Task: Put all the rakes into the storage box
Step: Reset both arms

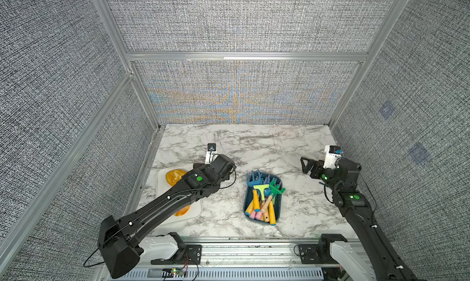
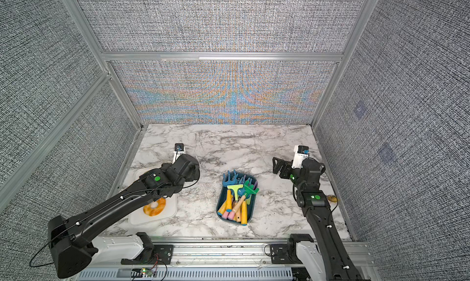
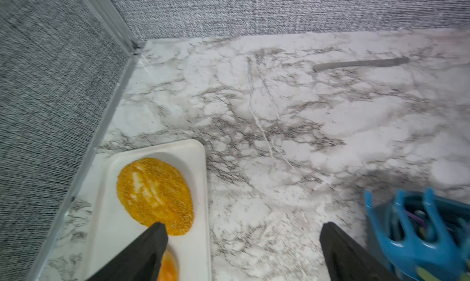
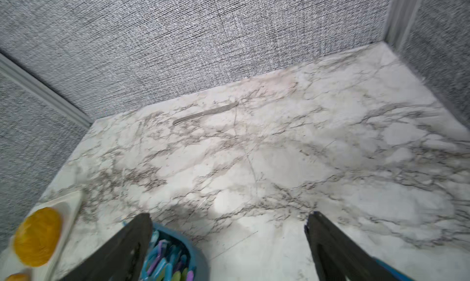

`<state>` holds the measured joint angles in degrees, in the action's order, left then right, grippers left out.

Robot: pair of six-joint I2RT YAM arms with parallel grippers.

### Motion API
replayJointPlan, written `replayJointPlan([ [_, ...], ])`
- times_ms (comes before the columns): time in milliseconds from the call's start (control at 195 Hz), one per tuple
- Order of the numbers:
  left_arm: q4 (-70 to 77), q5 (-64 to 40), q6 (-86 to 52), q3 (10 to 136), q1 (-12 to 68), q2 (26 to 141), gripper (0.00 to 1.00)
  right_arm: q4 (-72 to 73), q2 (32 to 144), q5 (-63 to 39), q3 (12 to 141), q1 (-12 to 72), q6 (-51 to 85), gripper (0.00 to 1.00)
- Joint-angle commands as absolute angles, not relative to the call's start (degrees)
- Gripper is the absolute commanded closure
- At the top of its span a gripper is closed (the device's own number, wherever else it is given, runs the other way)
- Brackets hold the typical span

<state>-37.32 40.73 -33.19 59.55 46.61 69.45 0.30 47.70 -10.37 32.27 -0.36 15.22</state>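
Observation:
The storage box is a teal tub at the table's middle, holding several toy rakes with wooden handles. A blue rake leans with its tines over the box's far rim. My left gripper is open and empty, hovering between the white tray and the box; the arm hides its fingers in both top views. To the right of the box, above the table, my right gripper is open and empty, with the box's rim beside one finger.
A white tray lies at the left under my left arm, with an orange-yellow disc and a ring on it. A grey knife-like piece lies near the back wall. Fabric walls close three sides.

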Motion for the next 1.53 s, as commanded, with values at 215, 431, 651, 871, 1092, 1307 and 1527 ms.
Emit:
replayJointPlan([
  [215,-7.6,42.8,-15.1,40.3,28.3,60.2,0.01,31.5,50.7,5.6,15.8,-0.4,8.6,0.01],
  [431,0.1,37.2,-12.5,33.5,14.8,61.1,0.01,46.3,57.1,10.3,8.6,-0.4,7.1,0.01],
  [651,19.0,27.1,-6.2,24.5,9.7,63.3,0.01,58.8,66.3,11.5,6.4,-0.4,5.1,0.01],
  [871,34.5,25.7,-1.4,22.4,9.1,74.0,0.01,72.3,73.4,7.6,5.0,0.2,2.1,0.01],
  [1092,46.2,20.4,0.3,22.1,7.3,83.0,0.01,77.2,79.8,7.3,6.0,5.1,-4.4,0.01],
  [1307,49.3,13.1,1.3,22.9,5.8,87.9,0.01,72.5,87.1,4.7,12.0,2.8,-2.5,0.01],
  [1527,44.9,10.0,0.7,24.5,4.4,87.4,0.01,70.7,87.0,1.7,13.2,0.8,-1.3,0.01],
])
